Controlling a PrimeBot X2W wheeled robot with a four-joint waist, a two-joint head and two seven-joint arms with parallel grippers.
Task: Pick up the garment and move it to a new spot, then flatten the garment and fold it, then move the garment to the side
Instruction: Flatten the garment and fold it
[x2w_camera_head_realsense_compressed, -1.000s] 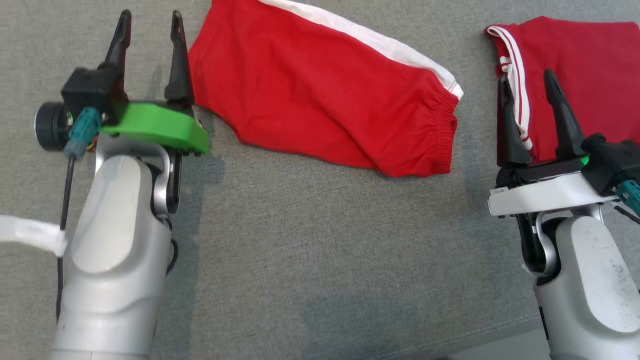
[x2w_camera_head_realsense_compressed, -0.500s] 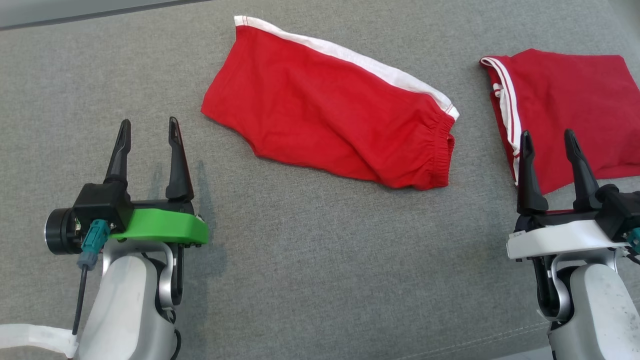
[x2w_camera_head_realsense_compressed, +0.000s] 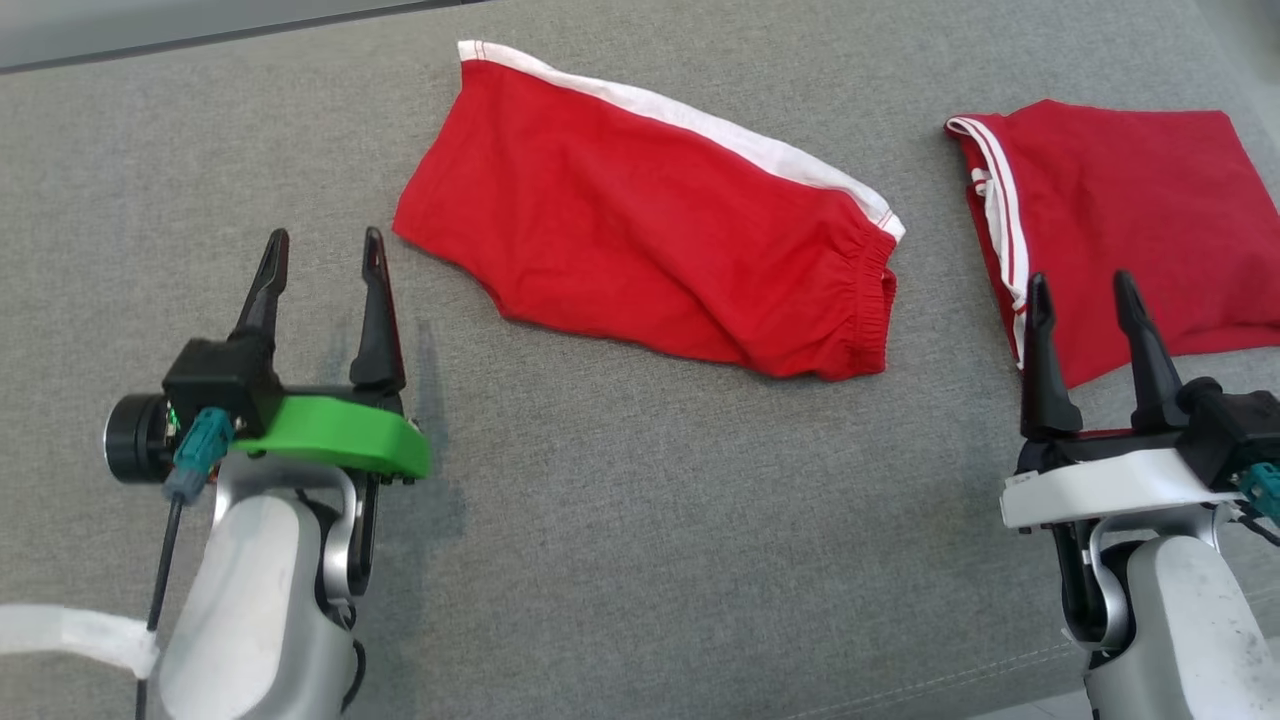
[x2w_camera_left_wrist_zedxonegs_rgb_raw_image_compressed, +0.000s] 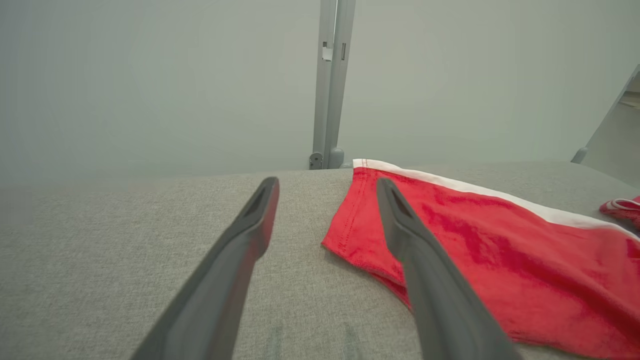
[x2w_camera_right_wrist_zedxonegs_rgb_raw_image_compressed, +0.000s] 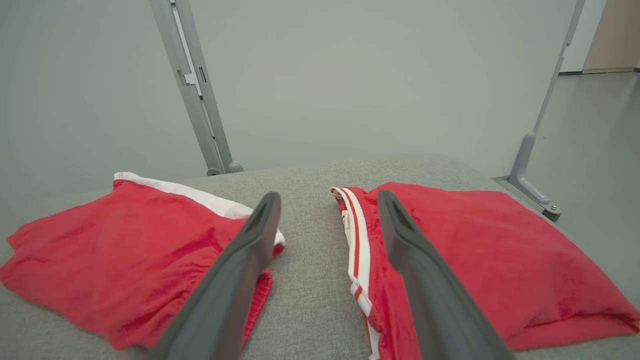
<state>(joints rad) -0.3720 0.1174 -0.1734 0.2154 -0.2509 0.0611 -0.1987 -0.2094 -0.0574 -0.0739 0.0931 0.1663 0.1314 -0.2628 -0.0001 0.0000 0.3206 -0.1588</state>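
Bright, even light, faint soft shadows on the grey surface (x2w_camera_head_realsense_compressed: 640, 520); fingers (x2w_camera_left_wrist_zedxonegs_rgb_raw_image_compressed: 225, 280) blur close to wrist cameras.

shorts (x2w_camera_head_realsense_compressed: 640, 230): bright red, with one broad white band along the far edge
folded garment (x2w_camera_head_realsense_compressed: 1130, 210): the same red; white trim with a red stripe running through it
upholstered surface (x2w_camera_head_realsense_compressed: 640, 520): mottled mid-grey weave
left gripper (x2w_camera_head_realsense_compressed: 325, 240): black fingers, bright green bracket (x2w_camera_head_realsense_compressed: 330, 435), teal plug (x2w_camera_head_realsense_compressed: 200, 445)
right gripper (x2w_camera_head_realsense_compressed: 1080, 280): black fingers, white bracket (x2w_camera_head_realsense_compressed: 1100, 487)
forearms (x2w_camera_head_realsense_compressed: 250, 600): pale silver-grey, the right one flecked with dark scuffs
wall (x2w_camera_left_wrist_zedxonegs_rgb_raw_image_compressed: 150, 75): plain pale grey-green
post (x2w_camera_left_wrist_zedxonegs_rgb_raw_image_compressed: 330, 75): light grey
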